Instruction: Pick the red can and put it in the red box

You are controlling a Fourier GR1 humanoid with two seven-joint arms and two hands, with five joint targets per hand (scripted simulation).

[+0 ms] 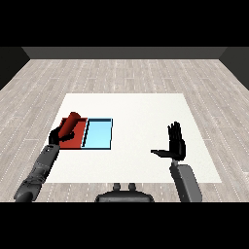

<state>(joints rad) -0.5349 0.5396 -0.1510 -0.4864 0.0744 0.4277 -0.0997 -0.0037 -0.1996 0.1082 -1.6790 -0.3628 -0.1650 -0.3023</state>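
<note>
Right hand (177, 146) idle near the table's front, left hand (58, 134) carrying the red can (70, 124) over the red tray (77, 140).

Fingers straight and thumb out, the right hand holds nothing and stands well apart from both trays on the white table (141, 112). Across the table, the left hand has its fingers curled round the lower end of the can, which tilts up and away from the palm above the red tray's near-left part; whether it touches the tray floor cannot be told. The light blue tray (98, 134) lies touching the red one on its right. The placing step appears under way; the next move likely calls for lowering the can inside the rim, then uncurling the fingers.
</note>
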